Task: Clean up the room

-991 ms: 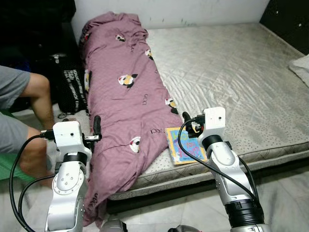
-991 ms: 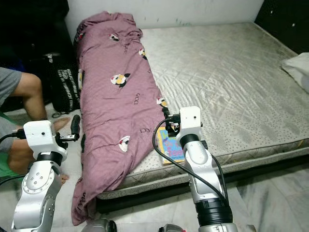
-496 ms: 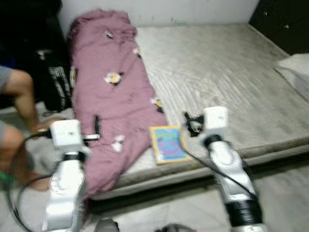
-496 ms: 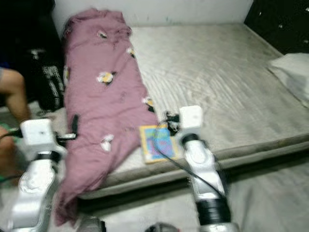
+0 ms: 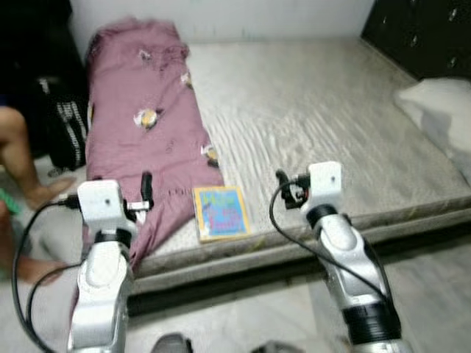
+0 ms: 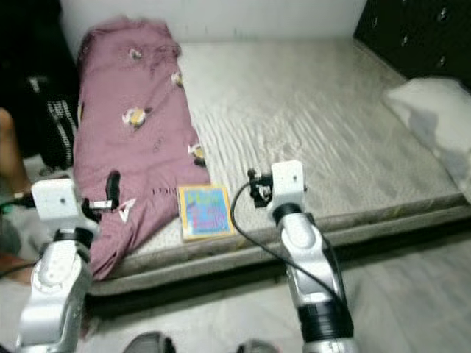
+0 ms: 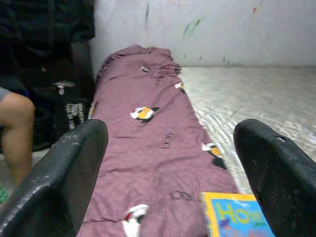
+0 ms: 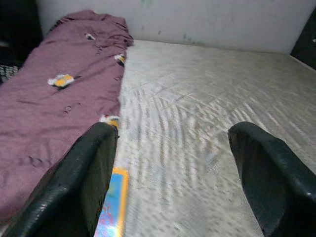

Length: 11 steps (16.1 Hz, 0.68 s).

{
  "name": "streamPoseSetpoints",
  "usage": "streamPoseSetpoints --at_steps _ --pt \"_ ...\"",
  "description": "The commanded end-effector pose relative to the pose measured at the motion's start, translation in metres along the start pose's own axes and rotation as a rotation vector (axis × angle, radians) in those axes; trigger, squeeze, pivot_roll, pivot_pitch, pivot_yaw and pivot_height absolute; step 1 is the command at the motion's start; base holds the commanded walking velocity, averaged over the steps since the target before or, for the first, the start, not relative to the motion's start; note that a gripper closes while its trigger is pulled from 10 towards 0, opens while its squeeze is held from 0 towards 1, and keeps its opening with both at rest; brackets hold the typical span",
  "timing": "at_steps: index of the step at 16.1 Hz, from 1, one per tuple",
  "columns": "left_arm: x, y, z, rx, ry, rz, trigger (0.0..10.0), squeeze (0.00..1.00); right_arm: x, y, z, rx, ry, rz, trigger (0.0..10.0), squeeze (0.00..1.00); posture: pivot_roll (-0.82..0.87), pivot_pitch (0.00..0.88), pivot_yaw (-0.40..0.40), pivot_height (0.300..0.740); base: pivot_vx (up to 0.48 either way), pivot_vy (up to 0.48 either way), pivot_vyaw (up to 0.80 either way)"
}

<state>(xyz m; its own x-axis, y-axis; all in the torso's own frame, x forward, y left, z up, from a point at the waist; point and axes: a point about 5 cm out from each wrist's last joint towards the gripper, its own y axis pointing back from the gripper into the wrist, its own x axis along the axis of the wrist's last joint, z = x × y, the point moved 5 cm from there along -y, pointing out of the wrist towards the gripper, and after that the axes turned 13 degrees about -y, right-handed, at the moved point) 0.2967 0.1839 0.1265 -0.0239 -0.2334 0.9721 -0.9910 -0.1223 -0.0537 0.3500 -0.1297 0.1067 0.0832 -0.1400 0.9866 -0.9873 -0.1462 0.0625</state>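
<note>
A purple blanket (image 5: pixel 140 125) with small bird prints lies in a long bundle along the left side of the bare mattress (image 5: pixel 316 118), its end hanging over the front edge. A colourful children's book (image 5: pixel 218 212) lies flat near the mattress's front edge, just right of the blanket. My left gripper (image 5: pixel 146 187) is held up over the blanket's lower end, open and holding nothing. My right gripper (image 5: pixel 282 182) hovers above the mattress to the right of the book, also open and holding nothing. In the left wrist view the book's corner (image 7: pixel 232 217) lies between the wide-apart fingers (image 7: pixel 64 173).
A white pillow (image 5: pixel 438 107) rests at the mattress's right side. A person's bare leg (image 5: pixel 18 158) is on the floor at the left, beside a dark bag (image 5: pixel 62 129). A dark cabinet (image 5: pixel 419 33) stands at the back right. Pale tiled floor (image 5: pixel 243 316) runs along the bed's front.
The camera has swung to the right: blanket, book and person sit further left in the picture and the pillow has come into view. Both grippers hold the same raised pose.
</note>
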Motion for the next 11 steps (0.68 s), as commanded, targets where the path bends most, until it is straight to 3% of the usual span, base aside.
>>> streamPoseSetpoints --at_steps 1,6,11 --pt "0.0032 0.0013 0.0036 -0.026 0.004 0.016 10.0 0.0 0.0029 -0.0002 0.0035 -0.008 0.008 0.004 10.0 0.0 0.04 0.045 -0.041 0.74 0.0 0.0 0.0" --pt "0.0064 0.0033 0.0067 -0.052 0.023 0.039 10.0 0.0 0.0034 -0.0006 0.004 -0.011 0.01 0.006 10.0 0.0 0.05 0.046 -0.043 0.74 0.0 0.0 0.0" --pt "0.0078 0.0032 0.0083 -0.067 0.032 0.049 10.0 0.0 0.004 -0.0009 0.0046 -0.016 0.01 0.009 10.0 0.0 0.04 0.047 -0.041 0.74 0.28 0.0 0.0"
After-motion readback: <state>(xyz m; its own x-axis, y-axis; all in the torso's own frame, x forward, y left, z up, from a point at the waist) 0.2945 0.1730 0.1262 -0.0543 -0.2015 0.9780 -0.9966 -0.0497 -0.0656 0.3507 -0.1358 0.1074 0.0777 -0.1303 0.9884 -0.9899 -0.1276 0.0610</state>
